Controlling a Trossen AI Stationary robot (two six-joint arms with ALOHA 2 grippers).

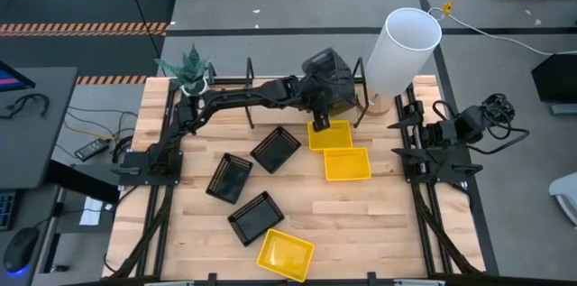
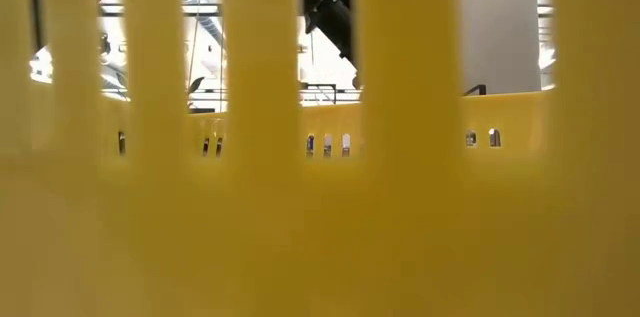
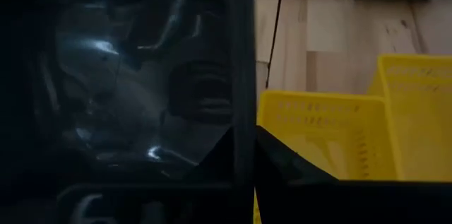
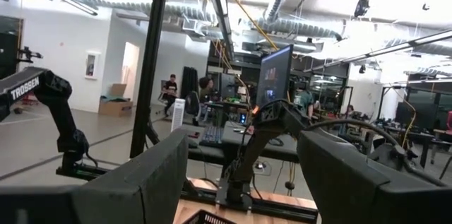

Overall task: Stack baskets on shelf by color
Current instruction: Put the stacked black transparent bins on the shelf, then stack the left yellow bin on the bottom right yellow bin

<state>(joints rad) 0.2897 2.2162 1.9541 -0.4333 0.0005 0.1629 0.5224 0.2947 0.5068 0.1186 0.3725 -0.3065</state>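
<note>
Left gripper point(image 1: 320, 122) reached across to back middle of table point(image 1: 361, 223), down at rim of yellow basket point(image 1: 330, 134); jaws nearly shut. Second yellow basket point(image 1: 347, 163) just beside it, third point(image 1: 286, 254) at front edge. Three black baskets point(image 1: 255, 180) scattered mid-table. Right gripper point(image 4: 236, 181) parked at right side, jaws apart.

Three yellow baskets are showing: one point(image 1: 330, 134) lying at the back of the table, just in front of the shelf point(image 1: 270, 87); a second point(image 1: 347, 163) touching its front edge; a third point(image 1: 286, 254) sitting tilted at the table's front edge. Three black slatted baskets point(image 1: 275, 149), point(image 1: 230, 178), point(image 1: 255, 217) are lying askew mid-table, close together. Grey baskets are not discernible.
</note>
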